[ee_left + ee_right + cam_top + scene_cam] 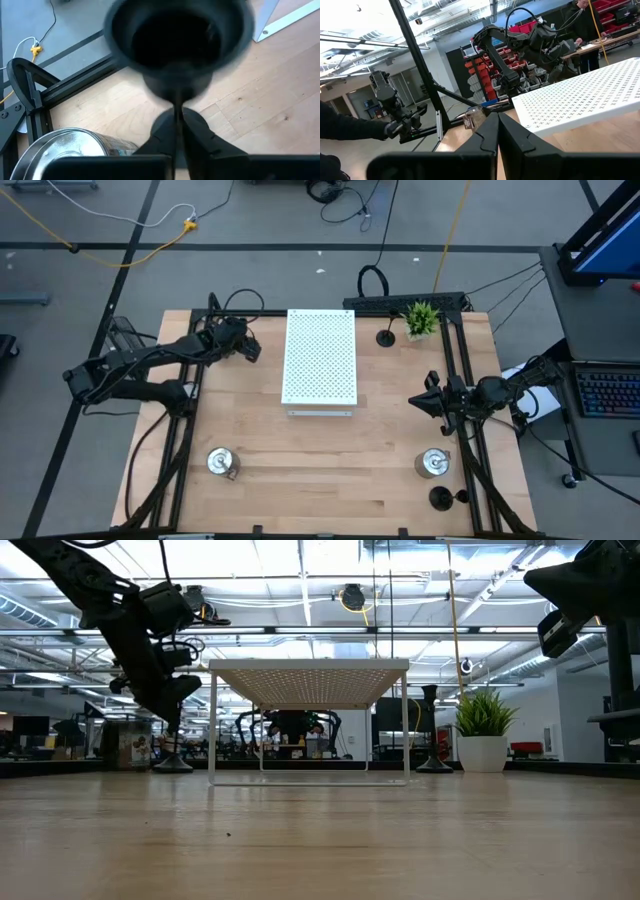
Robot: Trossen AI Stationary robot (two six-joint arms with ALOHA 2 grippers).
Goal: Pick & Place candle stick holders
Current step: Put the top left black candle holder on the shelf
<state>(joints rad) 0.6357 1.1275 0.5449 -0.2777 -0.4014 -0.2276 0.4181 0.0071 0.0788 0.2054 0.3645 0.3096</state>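
My left gripper (pixel 245 348) is at the far left of the table, beside the white perforated board (pixel 320 358), and is shut on a black candle stick holder (pixel 177 40). A silver holder (pixel 65 147) stands close beside it. My right gripper (pixel 430 400) hangs shut and empty above the table's right side. Another black holder (pixel 386 337) stands on its base by the potted plant (pixel 421 318). A silver holder (pixel 220 462) stands near left. A silver one (pixel 432 464) and a black one (pixel 441 498) stand near right. My left gripper pinches the black holder's thin stem (pixel 176 107) between its two fingers, coming from above and slanting down. The stem runs on beyond the fingertips to the holder's round black end. In the low view the base (pixel 172 764) is about at table level; whether it rests there I cannot tell.
The white board stands on thin legs (pixel 310 675) in the far middle of the table. Black frame rails (pixel 185 430) run along both table sides. A person's dark sleeve (pixel 350 127) shows in the room beyond the table.
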